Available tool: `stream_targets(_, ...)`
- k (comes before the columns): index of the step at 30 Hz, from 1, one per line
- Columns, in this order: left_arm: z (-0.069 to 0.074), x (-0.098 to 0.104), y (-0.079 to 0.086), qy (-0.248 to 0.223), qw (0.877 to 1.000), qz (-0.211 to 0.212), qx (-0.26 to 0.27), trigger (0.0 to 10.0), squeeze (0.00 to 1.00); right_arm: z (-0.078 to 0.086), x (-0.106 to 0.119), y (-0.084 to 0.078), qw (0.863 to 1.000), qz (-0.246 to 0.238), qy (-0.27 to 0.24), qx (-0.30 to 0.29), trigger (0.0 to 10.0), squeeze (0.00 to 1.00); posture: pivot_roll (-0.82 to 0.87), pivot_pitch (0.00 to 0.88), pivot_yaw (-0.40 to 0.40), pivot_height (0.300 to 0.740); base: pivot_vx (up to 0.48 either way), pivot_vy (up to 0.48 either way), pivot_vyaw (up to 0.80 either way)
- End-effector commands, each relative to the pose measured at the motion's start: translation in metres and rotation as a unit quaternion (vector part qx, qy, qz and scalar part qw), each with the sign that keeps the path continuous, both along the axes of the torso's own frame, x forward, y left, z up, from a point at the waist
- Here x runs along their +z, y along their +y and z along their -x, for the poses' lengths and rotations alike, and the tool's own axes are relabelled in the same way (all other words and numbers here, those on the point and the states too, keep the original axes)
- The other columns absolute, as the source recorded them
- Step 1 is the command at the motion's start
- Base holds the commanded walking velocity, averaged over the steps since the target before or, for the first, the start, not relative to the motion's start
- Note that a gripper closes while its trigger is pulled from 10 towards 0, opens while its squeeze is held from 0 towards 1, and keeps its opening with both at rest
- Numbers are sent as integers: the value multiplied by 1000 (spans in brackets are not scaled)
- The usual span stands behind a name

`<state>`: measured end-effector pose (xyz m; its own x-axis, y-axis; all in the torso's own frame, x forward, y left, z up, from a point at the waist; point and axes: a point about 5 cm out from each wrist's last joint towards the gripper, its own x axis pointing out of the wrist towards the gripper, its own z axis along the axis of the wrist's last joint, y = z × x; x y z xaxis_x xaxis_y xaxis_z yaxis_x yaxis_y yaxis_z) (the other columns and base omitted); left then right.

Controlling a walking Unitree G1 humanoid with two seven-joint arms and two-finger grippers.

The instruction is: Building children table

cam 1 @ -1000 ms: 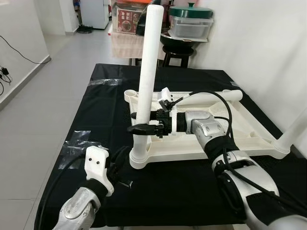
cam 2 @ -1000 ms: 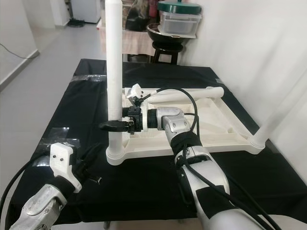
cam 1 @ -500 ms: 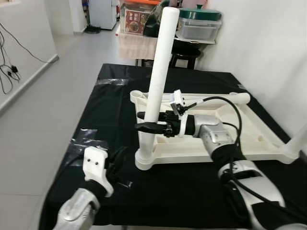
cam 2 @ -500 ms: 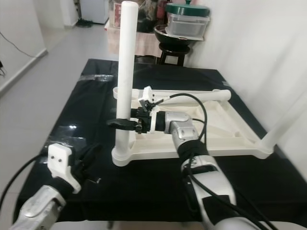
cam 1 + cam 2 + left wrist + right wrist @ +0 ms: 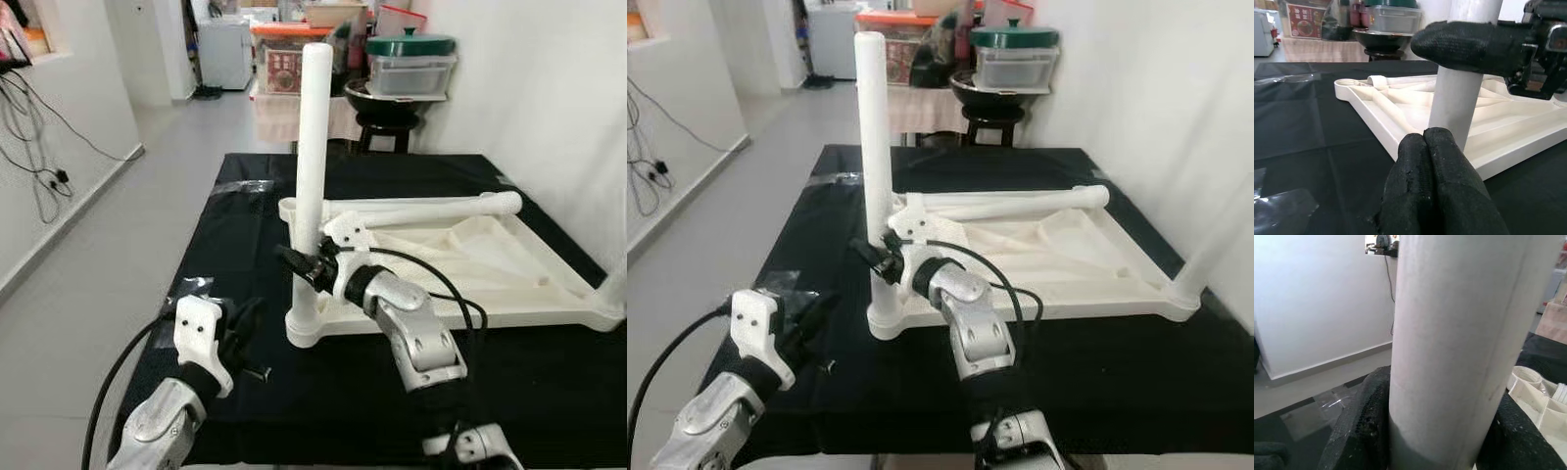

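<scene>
Plastic, smooth and hollow-looking, the white leg [image 5: 313, 166] standing upright in the upturned tabletop [image 5: 470, 264] corner socket probably handles light but slippery, so the right gripper [image 5: 306, 262] clamps it low, near the socket, while the left gripper [image 5: 1436, 186], fingers together, idles beside that corner.

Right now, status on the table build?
Right gripper clamped on upright white leg at tabletop's near corner. Left gripper shut, empty, low beside it. Nothing in the way.

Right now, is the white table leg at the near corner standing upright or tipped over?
Upright: the leg stands in the near corner socket of the tabletop, with the right gripper closed around it.
</scene>
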<state>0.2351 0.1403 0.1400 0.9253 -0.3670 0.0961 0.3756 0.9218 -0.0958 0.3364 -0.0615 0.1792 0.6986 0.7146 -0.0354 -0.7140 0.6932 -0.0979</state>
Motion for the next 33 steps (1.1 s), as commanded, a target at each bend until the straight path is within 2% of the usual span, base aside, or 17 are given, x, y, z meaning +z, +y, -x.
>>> stream_targets(1,-1,-2,-1,0,1000,-1,6,10000,0,0,-26,-9,996,80,44,-2,10000,0,87,0,-108,740,0,0,0)
stream_targets(3,-1,-2,-1,0,1000,-1,6,10000,0,0,-26,-9,996,80,44,-2,10000,0,87,0,-108,740,0,0,0)
stream_targets(4,-1,-2,-1,1,1000,-1,6,10000,0,-4,-17,-7,997,54,46,33,10000,1000,91,0,-109,740,0,0,0)
stream_targets(5,-1,-3,-3,2,1000,-1,2,10000,0,-6,3,-4,993,26,13,112,10000,1000,91,0,-111,740,0,0,0)
stream_targets(6,-1,-3,-4,3,1000,0,0,10000,0,-7,17,-3,986,12,-14,165,10000,1000,93,0,-111,740,0,0,0)
stream_targets(8,-1,-3,-4,3,1000,0,0,10000,0,-7,17,-3,986,12,-14,165,10000,1000,93,0,-111,740,0,0,0)
stream_targets(9,-1,-3,-5,3,1000,0,-2,10000,0,-8,27,-5,974,2,-23,224,10000,1000,93,0,-111,740,0,0,0)
stream_targets(10,-1,-3,-5,3,1000,0,-2,10000,0,-8,27,-5,974,2,-23,224,10000,1000,93,0,-111,740,0,0,0)
stream_targets(11,-1,-4,-6,4,1000,1,-3,10000,0,-9,30,-8,964,8,-29,263,10000,0,96,0,-113,740,0,0,0)
stream_targets(14,0,-4,-8,3,1000,4,-4,10000,0,-21,25,-15,958,33,-5,286,10000,0,113,0,-128,740,0,0,0)
stream_targets(19,2,-4,-11,3,1000,7,-4,10000,0,-28,24,-17,953,31,24,299,10000,0,125,0,-134,740,0,0,0)
stream_targets(20,4,-3,-12,3,1000,8,-4,10000,0,-30,26,-17,951,17,35,307,3843,0,127,0,-135,740,0,0,0)
stream_targets(21,4,-3,-13,3,1000,9,-4,10000,0,-32,29,-16,951,11,41,307,0,0,130,0,-136,740,0,0,0)
stream_targets(27,6,-2,-15,3,1000,11,-6,10000,0,-36,38,-20,949,9,36,313,0,0,129,0,-137,740,0,0,0)
stream_targets(31,7,-2,-15,2,1000,12,-5,10000,0,-38,44,-28,945,0,28,326,0,0,121,0,-134,740,0,0,0)
stream_targets(32,7,-1,-15,1,1000,12,-5,10000,0,-38,40,-35,948,8,23,318,0,0,108,0,-130,740,0,0,0)
stream_targets(33,7,-1,-15,1,1000,12,-5,10000,0,-38,40,-35,948,8,23,318,0,0,108,0,-130,740,0,0,0)
